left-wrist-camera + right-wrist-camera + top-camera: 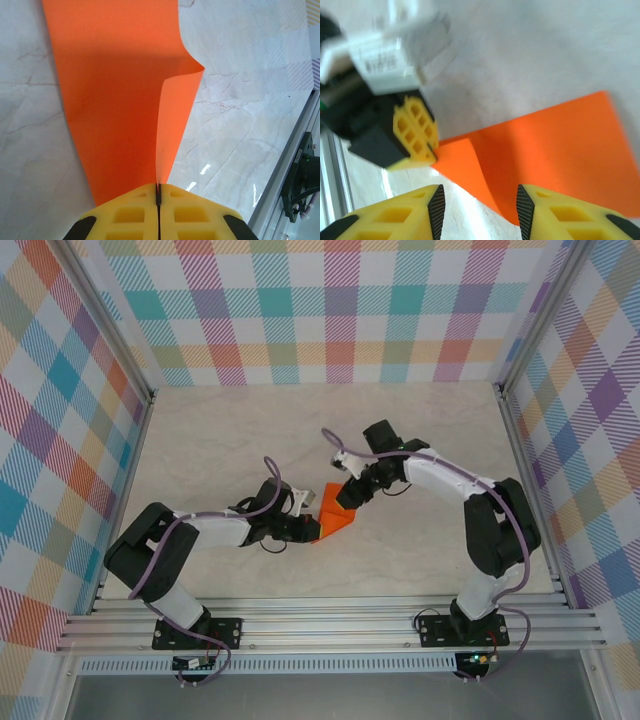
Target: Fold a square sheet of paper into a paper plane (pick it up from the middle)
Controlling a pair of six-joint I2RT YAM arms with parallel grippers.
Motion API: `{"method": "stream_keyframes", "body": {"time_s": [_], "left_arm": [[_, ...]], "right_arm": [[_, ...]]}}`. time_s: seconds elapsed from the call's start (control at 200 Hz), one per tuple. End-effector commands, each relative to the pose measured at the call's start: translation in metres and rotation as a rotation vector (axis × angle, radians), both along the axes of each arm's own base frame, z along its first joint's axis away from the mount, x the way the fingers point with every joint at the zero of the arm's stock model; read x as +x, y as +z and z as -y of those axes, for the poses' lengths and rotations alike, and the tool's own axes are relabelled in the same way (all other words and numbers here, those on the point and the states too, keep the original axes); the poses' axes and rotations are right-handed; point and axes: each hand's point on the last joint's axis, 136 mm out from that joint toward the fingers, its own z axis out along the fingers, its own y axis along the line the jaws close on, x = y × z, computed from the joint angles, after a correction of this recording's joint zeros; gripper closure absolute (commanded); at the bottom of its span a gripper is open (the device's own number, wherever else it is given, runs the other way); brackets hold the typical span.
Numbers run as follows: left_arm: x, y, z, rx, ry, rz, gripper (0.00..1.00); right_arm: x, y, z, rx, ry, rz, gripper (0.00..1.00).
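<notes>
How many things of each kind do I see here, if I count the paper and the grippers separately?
orange paper sheet: 1
grippers: 2 (left gripper, right gripper)
Total: 3

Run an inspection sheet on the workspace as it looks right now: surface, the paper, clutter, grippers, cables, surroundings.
Surface: pale marble-patterned tabletop, no marks seen.
Job's things: orange paper sheet, partly folded, lying between the two arms; in the left wrist view one layer curls up off the flat part.
Clutter: nothing seen.
Grippers: left gripper shut on an edge of the paper; right gripper open, jaws apart just short of the paper, holding nothing.
Cables: purple cables run along both arms, clear of the paper.
Surroundings: plaid walls on three sides; aluminium rails at the near edge carrying the arm bases.
</notes>
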Motion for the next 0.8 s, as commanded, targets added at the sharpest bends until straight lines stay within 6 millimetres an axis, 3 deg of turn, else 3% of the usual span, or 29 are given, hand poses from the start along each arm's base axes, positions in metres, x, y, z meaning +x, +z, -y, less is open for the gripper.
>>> {"method": "stream_keyframes", "body": {"time_s": [0.0,0.09,0.4,0.795], "left_arm": [[0.004,-0.004,0.001,-0.027,0.016,-0.032,0.93],[0.005,-0.007,0.002,-0.027,0.018,-0.050,0.93],[0.011,-0.010,0.006,-0.033,0.034,-0.062,0.92],[0.025,0.004,0.015,-0.097,0.105,-0.080,0.90]], "right_arm": [[0.006,0.002,0.001,0.010,-0.289,-0.247,0.62],[-0.004,-0.017,0.005,-0.012,-0.399,-0.384,0.73],[-0.031,-0.047,-0.001,0.018,-0.448,-0.491,0.75],[-0.002,-0.058,0.000,-0.039,-0.561,-0.432,0.70]]}}
